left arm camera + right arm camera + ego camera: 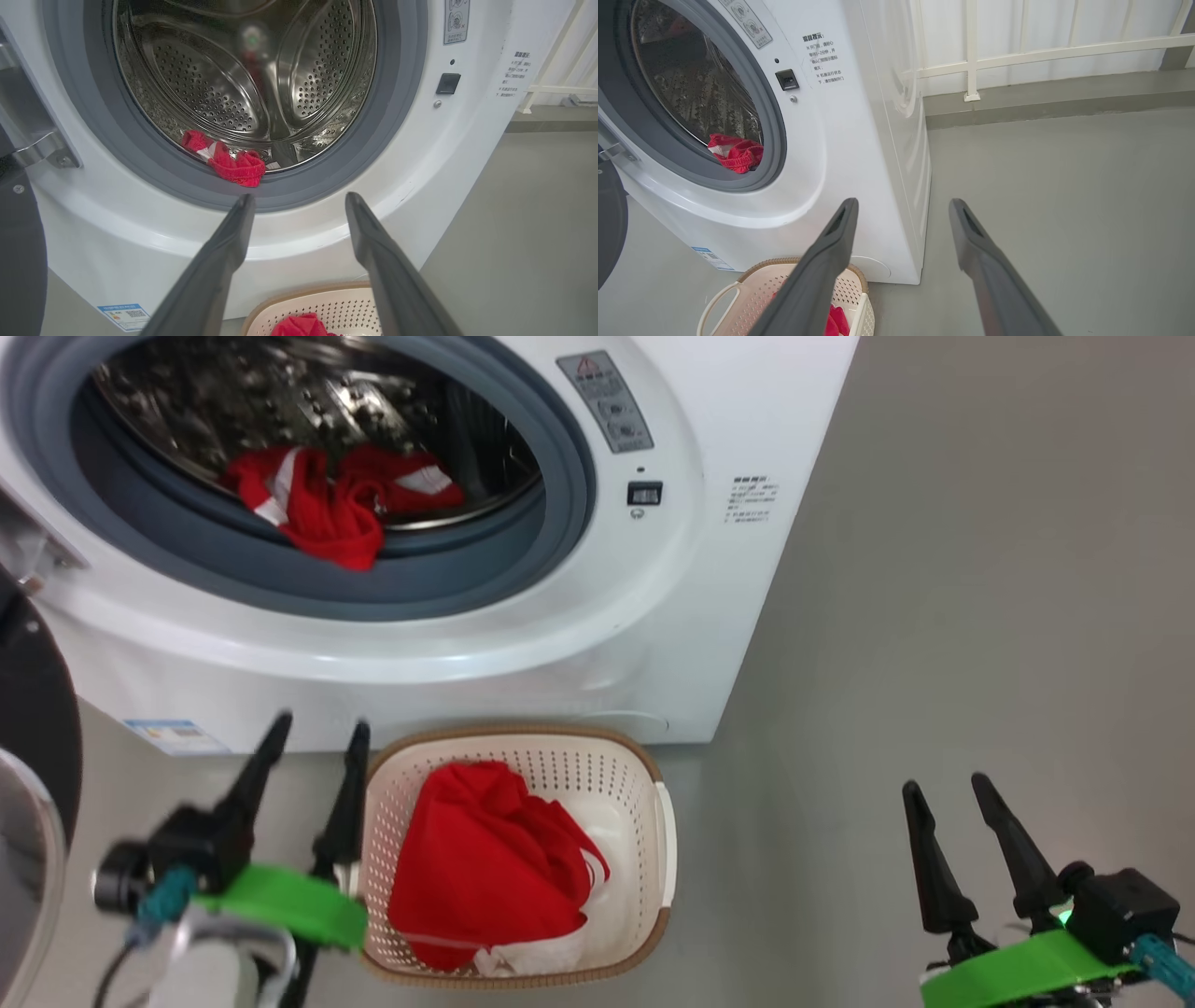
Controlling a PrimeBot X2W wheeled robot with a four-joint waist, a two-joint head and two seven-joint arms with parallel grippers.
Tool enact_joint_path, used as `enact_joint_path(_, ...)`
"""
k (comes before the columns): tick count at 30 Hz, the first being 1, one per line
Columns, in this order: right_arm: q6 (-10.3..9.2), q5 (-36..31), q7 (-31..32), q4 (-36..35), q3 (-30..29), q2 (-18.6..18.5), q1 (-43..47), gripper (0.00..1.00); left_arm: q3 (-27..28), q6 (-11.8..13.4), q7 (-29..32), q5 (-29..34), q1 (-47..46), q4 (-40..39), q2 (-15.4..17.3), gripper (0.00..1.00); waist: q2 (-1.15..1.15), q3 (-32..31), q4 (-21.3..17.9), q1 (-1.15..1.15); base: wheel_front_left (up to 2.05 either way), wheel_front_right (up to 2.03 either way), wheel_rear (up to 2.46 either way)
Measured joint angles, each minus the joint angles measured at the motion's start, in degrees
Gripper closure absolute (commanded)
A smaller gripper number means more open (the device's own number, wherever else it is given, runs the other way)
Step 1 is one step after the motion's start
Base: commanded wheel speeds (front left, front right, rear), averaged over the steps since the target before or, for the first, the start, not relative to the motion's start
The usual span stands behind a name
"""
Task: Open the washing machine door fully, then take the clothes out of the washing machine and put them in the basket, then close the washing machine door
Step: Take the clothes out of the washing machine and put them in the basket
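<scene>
The white washing machine [709, 569] stands with its door [33, 747] swung open at the far left of the head view. Red clothes [327, 504] with white stripes lie at the drum's front lip [224, 161] [735, 151]. The cream basket [644, 775] sits on the floor before the machine, holding a red garment [485, 868] over a white piece. My left gripper [317, 733] hangs open and empty just left of the basket's rim, pointing at the machine [299, 200]. My right gripper [948, 784] stands open and empty over bare floor, well right of the basket [901, 205].
Grey floor [980, 569] stretches to the right of the machine. A white railing [971, 51] and a low step run along the far wall behind it. A blue label [173, 735] marks the machine's lower left corner.
</scene>
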Motion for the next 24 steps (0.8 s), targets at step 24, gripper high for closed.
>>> enact_joint_path(24, 0.0, 3.09, 0.0, -0.31, 3.21, -0.32, -12.24, 0.0, -11.94, 0.0, 2.0, -7.73, -47.24, 34.01, 5.72, 0.0, 0.0, 19.99, -1.57, 0.0, 0.0, 0.0, 0.0)
